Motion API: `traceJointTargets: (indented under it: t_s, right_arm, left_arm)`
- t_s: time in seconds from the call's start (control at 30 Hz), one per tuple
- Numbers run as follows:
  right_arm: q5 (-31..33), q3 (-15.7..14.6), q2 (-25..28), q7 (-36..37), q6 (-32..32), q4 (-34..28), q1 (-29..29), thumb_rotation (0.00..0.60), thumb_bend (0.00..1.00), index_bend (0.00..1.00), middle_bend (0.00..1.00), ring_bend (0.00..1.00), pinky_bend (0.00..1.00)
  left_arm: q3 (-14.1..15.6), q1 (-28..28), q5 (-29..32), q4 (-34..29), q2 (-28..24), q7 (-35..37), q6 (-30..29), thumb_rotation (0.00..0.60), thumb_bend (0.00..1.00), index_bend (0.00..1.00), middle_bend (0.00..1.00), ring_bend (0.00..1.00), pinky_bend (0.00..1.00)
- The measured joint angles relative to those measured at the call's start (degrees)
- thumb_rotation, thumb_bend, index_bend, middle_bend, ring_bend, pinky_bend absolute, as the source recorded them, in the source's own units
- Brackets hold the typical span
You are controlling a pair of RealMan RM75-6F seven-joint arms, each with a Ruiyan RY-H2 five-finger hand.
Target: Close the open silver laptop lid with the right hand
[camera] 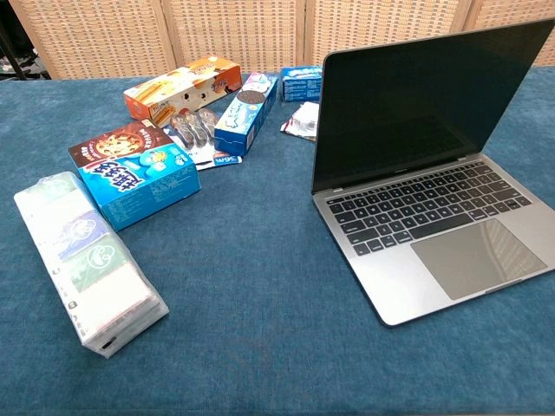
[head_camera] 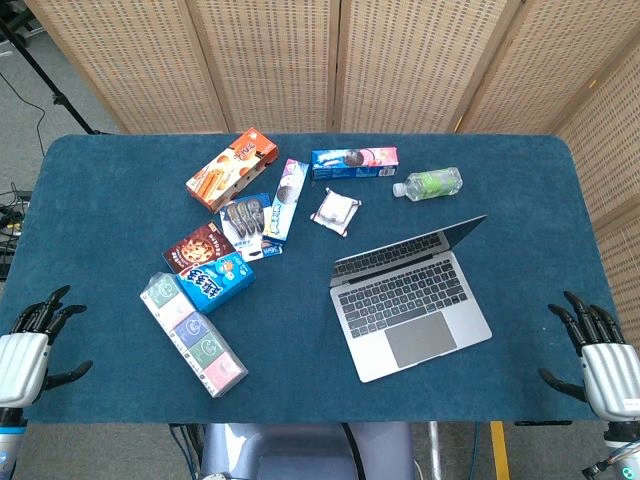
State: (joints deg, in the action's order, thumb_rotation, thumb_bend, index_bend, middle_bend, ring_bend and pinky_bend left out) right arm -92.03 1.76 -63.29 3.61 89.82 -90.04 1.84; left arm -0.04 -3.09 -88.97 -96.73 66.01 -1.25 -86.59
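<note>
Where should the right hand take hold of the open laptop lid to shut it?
Probably the lid's top edge, reached from behind with the right hand. The screen stands upright and faces the robot, so pushing that free edge forward and down folds it onto the keyboard.

Your left hand (head_camera: 32,345) and right hand (head_camera: 598,355) look alike: each has a silver-white, ribbed shell over the back of the palm, with slim black fingers coming out of it and a black thumb at the side. Below each shell you can see a pale wrist section with a small blue-green spot on it. The chest view shows neither hand
</note>
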Motion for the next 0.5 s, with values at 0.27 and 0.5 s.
traceJointTargets:
  t_s: [0.27,0.5]
  right_arm:
    - [-0.03,-0.07,-0.01,-0.07,-0.1,-0.04,0.03,0.6,0.02,0.15,0.06,0.14,0.11]
    - [-0.22,-0.06,-0.01,0.2,0.01,0.0,0.07,0.6,0.02,0.15,0.06,0.14,0.11]
  left_arm:
    - [0.06,0.03,-0.08,0.03,-0.03,0.06,-0.02,0.6,0.01,0.28,0.13,0.21,0.17]
    - [0.02,0.08,-0.2,-0.09,-0.13,0.27,-0.24,0.6,0.01,0.28,0.13,0.21,0.17]
